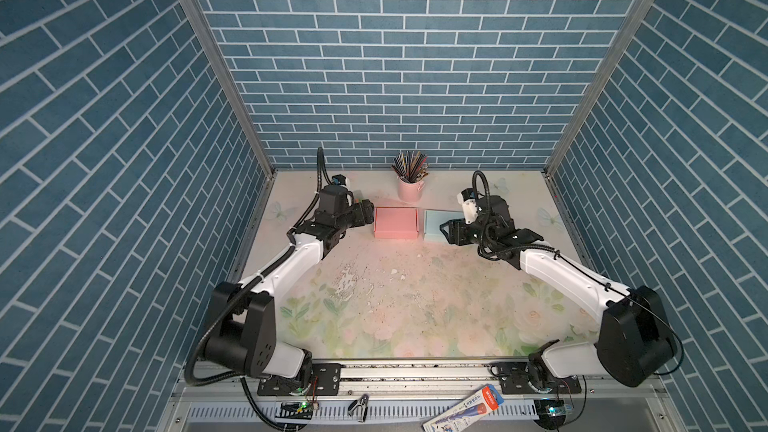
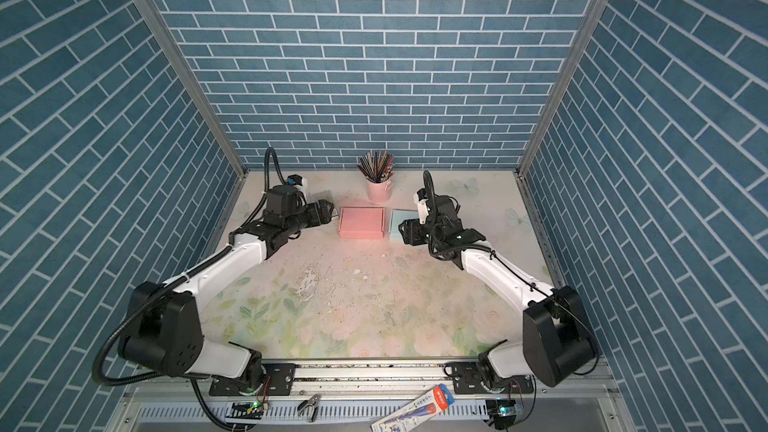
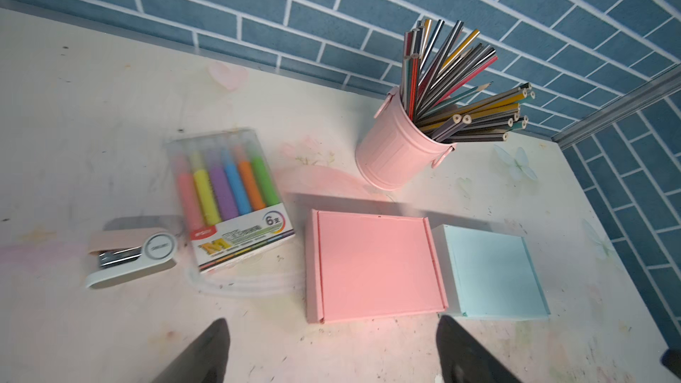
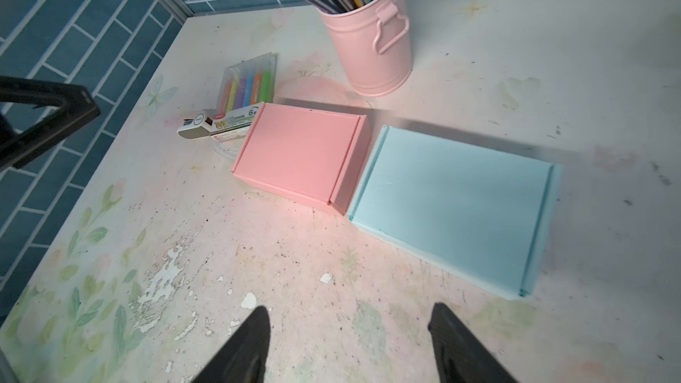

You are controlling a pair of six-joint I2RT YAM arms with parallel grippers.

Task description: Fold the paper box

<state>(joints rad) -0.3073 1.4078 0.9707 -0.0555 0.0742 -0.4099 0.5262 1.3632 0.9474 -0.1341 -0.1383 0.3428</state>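
Two flat paper boxes lie side by side at the back of the table, both with lids down: a pink box and a light blue box. My left gripper hovers just left of the pink box, open, with nothing between its fingers. Over the blue box's right part is my right gripper, open and empty, hiding that part in both top views.
A pink bucket of pencils stands behind the boxes. A highlighter pack and a stapler lie left of the pink box. A clip and a pen pack rest on the front rail.
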